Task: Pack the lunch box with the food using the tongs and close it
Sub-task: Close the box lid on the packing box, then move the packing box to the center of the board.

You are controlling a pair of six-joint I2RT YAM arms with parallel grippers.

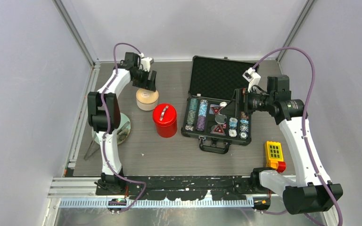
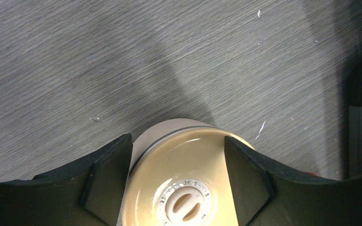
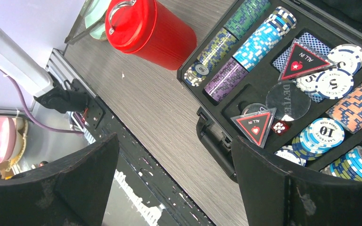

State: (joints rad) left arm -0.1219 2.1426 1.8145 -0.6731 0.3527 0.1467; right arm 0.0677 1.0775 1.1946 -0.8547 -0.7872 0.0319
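Two tools logged | left tool (image 2: 176, 140): fingers parted either side of lunch box (image 1: 147, 101), directly beneath it, lid (image 2: 188, 155) on; contact cannot be told | right tool (image 3: 174, 140): spread wide, nothing held, chip case (image 3: 212, 127) below | handling: tin judged light, rigid; smooth lid likely slippery; best taken across the rim.

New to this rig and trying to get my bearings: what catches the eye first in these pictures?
The bright red canister with a metal handle on its lid stands mid-table. Just to its right lies an open black case of poker chips. Toward the far left, the left gripper is poised open right over the cream lid of the lunch box.
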